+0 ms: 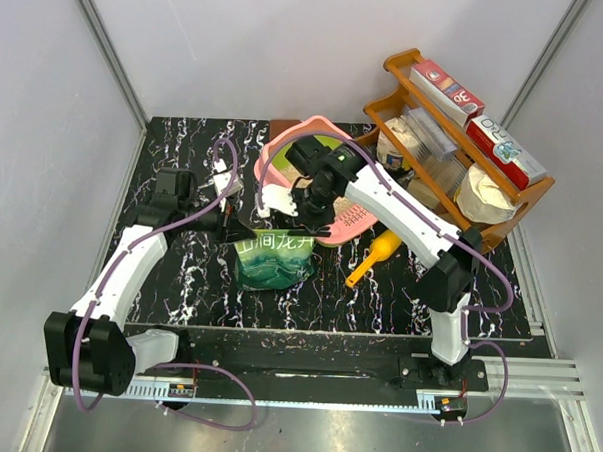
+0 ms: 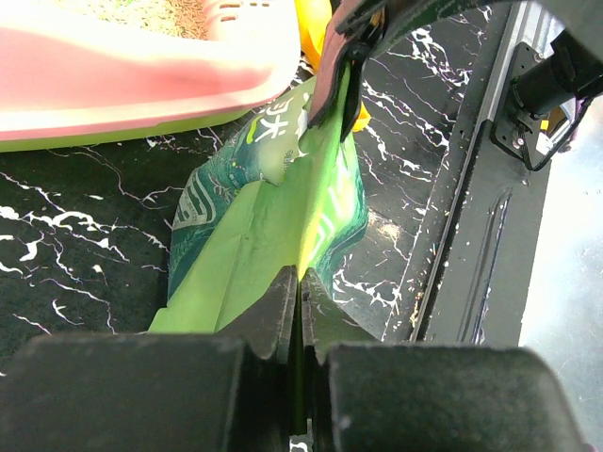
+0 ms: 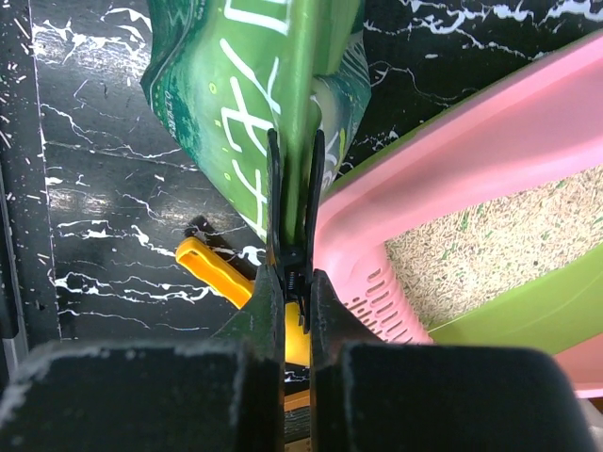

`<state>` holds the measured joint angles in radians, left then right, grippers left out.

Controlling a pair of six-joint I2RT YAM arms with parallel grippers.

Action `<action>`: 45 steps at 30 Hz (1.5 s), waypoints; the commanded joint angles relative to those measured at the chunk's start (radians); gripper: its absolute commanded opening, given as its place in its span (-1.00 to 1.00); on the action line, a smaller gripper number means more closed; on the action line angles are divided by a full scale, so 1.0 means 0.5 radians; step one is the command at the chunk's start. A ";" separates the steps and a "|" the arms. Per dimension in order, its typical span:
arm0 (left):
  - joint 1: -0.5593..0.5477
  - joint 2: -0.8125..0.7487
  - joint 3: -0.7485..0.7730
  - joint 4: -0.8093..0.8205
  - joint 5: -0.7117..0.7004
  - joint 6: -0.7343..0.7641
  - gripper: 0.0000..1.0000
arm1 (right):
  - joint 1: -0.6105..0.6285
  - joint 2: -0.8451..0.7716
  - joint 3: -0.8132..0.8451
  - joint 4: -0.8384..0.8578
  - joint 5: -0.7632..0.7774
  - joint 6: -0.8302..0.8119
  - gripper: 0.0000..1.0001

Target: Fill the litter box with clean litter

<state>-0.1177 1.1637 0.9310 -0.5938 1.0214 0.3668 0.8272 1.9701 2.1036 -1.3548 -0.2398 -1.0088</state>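
Left gripper (image 2: 300, 282): jaws closed flat on the folded top edge of the green bag (image 2: 254, 235), gripping it from the left. Right gripper (image 3: 294, 151): jaws likewise pinched on the same bag edge, from the right, so the bag's top spans the two grippers. The bag, printed with white characters, hangs just near of the litter box (image 3: 471, 141); whether its base rests on the table (image 1: 179, 281) cannot be told.

The litter box sits at the far centre of the table, with its pink rim just beside the bag and its slotted lip at its near right end. Clean litter (image 3: 490, 245) covers the floor inside it.

A yellow-orange scoop (image 1: 372, 257) lies on the table right of the bag, near the slotted lip. A brown wooden rack (image 1: 455, 143) stands at the far right.
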 commanded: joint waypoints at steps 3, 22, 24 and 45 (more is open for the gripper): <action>-0.010 0.007 0.108 0.083 0.056 -0.022 -1.00 | 0.109 -0.059 0.017 -0.546 -0.067 -0.093 -1.00; -0.025 -0.066 0.006 0.350 0.102 -0.298 -1.00 | 0.146 0.137 0.103 -0.552 -0.327 -0.053 -0.99; -0.028 -0.057 0.016 0.356 0.102 -0.313 -1.00 | 0.159 0.162 0.143 -0.552 -0.330 -0.056 -0.99; -0.028 -0.002 0.108 0.414 0.117 -0.405 -1.00 | 0.192 0.287 0.146 -0.552 -0.217 0.177 -0.44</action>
<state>-0.1303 1.1732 0.9211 -0.5465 1.0008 0.2024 0.8837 2.0609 2.1830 -1.3586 -0.2790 -0.9577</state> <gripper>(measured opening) 0.038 0.124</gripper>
